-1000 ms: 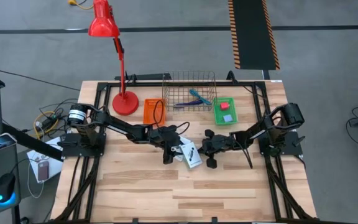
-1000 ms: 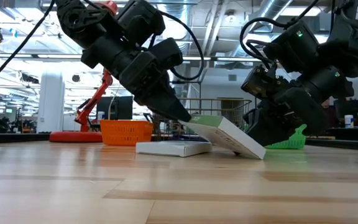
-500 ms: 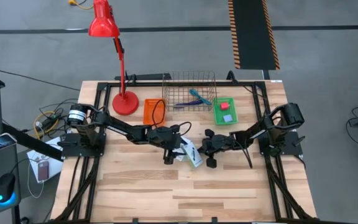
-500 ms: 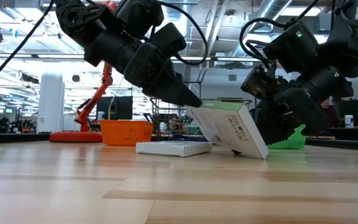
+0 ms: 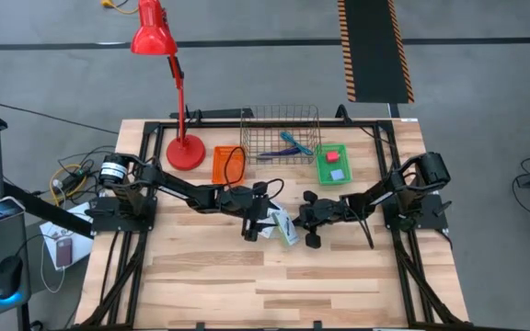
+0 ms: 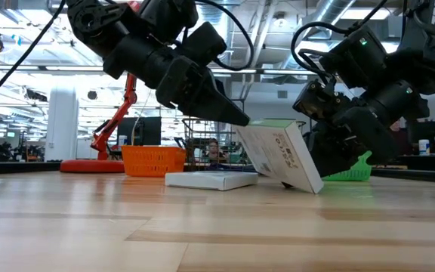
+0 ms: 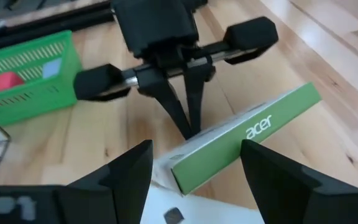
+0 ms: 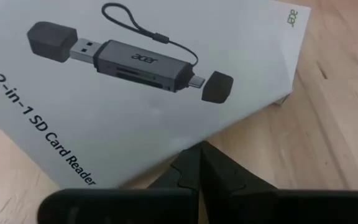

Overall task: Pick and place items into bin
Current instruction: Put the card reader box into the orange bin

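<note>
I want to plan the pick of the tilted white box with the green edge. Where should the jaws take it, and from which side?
Grip the white cardboard box with the green edge across its thin thickness at the raised green edge, coming from above. It leans steeply, so that edge stands clear of the table, between the left gripper's open fingers.
</note>
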Tool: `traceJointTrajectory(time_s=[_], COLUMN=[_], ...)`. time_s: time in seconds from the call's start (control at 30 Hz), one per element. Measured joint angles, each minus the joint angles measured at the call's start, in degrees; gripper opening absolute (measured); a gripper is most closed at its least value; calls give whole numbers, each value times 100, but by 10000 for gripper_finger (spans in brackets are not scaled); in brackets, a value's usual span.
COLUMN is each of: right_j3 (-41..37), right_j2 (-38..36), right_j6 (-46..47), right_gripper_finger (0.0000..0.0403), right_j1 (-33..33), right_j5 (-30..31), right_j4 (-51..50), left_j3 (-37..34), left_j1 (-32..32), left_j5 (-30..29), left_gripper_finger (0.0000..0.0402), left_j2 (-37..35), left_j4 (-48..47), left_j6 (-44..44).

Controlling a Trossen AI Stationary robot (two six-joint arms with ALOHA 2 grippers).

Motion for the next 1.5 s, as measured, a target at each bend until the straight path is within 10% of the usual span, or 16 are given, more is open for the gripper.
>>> traceJointTrajectory(time_s=[1.5], right_j3=[4], right_j2=[0], right_j6=[2], right_gripper_finger=[0], right_j1=[2], right_j5=[-18], right_j4=[17], left_j3=[-2], left_j1=[15], left_j5=[-439], left_gripper_finger=[233], left_j2=[9], left_j4=[126], left_j6=[1490])
